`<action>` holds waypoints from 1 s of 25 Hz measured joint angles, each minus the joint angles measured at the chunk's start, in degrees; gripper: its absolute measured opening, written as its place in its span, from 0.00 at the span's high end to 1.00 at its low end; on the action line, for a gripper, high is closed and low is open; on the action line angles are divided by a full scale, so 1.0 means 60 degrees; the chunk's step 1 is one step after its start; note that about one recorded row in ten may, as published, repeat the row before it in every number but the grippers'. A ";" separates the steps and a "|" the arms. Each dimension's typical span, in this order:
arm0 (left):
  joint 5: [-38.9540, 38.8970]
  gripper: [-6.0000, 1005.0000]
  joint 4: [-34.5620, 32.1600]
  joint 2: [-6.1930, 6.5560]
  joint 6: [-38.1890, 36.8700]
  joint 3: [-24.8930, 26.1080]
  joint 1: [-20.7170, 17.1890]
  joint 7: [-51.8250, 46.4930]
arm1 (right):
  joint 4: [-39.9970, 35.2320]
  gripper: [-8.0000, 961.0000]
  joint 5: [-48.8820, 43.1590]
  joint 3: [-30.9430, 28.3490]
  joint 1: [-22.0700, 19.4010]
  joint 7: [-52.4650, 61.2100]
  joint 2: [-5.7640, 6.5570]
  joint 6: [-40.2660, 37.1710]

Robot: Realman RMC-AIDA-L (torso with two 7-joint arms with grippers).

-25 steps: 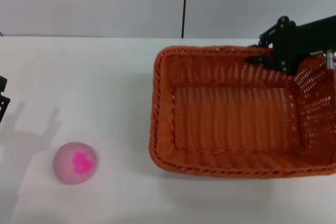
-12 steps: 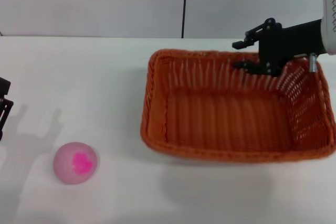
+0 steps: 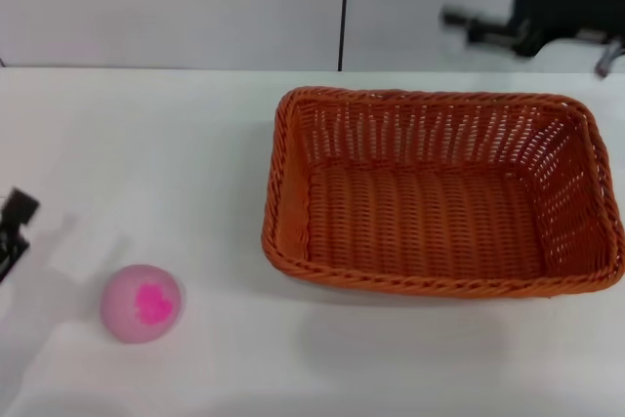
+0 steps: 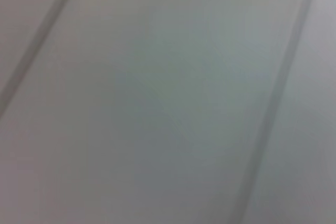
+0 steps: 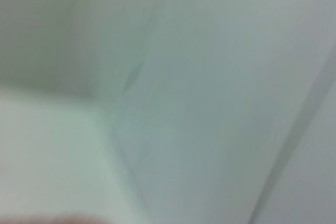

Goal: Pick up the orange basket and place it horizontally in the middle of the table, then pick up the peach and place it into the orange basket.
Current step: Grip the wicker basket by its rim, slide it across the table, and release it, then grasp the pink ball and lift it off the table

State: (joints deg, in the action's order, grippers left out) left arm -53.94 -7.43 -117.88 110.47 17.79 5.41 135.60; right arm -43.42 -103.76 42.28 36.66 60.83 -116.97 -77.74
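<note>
Could roll away across the tabletop [image 3: 195,144] if nudged, that round peach [image 3: 141,302] lying well apart from the orange basket [image 3: 439,192], with left pincer [image 3: 12,231] high at the edge, cannot tell if open, and right pincer [image 3: 479,19] high up, open, holding nothing.

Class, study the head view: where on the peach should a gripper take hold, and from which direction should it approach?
Grip the peach across its widest middle, coming straight down from above. It is a round ball resting on the table with open space all round, so probably no side is blocked; the left gripper is nearest.
</note>
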 joint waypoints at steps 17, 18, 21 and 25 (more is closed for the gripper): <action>0.0001 0.18 -0.3296 -0.0074 -0.1580 -0.4000 0.0406 -0.1122 | 0.2657 0.37 0.7020 -0.0699 -0.3785 -0.0064 -0.0306 -0.4211; 0.0002 0.18 -0.3136 -0.0077 -0.1771 -0.4004 0.0423 -0.0749 | 0.2751 0.37 0.7049 -0.0782 -0.3842 -0.0065 -0.0306 -0.4326; 0.0001 0.18 -0.2878 -0.0064 -0.2034 -0.4084 0.0479 -0.0358 | 0.3073 0.37 0.7086 -0.1036 -0.3945 -0.0067 -0.0307 -0.4629; -0.0003 0.18 -0.2854 -0.0068 -0.2461 -0.4732 0.0532 -0.0317 | 0.3372 0.37 0.7095 -0.1164 -0.3973 -0.0072 -0.0302 -0.4737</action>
State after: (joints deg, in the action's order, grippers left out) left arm -53.96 -24.55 -118.29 95.70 -10.60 8.60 133.70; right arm -23.18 -61.19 35.30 12.83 60.40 -118.79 -106.17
